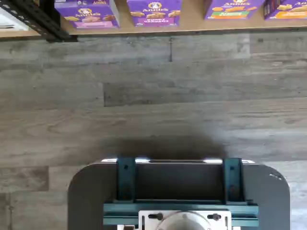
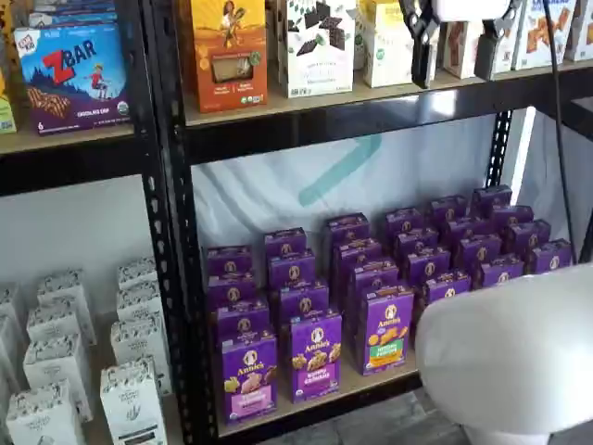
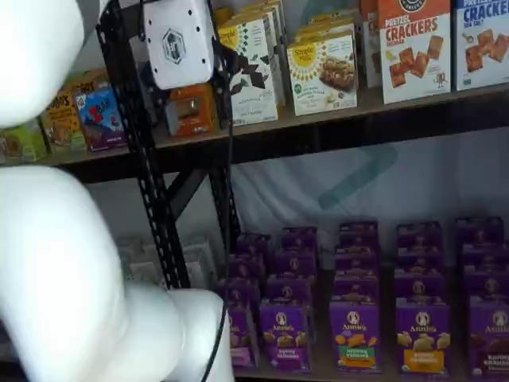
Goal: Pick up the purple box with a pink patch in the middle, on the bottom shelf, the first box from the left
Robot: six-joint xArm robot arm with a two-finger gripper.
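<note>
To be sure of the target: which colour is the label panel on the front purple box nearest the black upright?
Pink, on the purple box; clearest in a shelf view.

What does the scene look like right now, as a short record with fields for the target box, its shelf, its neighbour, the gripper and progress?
target: the purple box with a pink label panel, upright at the front of its row
shelf: the tan wooden bottom shelf with a black rail
neighbour: a purple carton without a pink panel beside it, then a purple carton with a green panel
gripper: white body with black fingers, high up by the upper shelf, plainly open
progress: box not yet approached or touched
</note>
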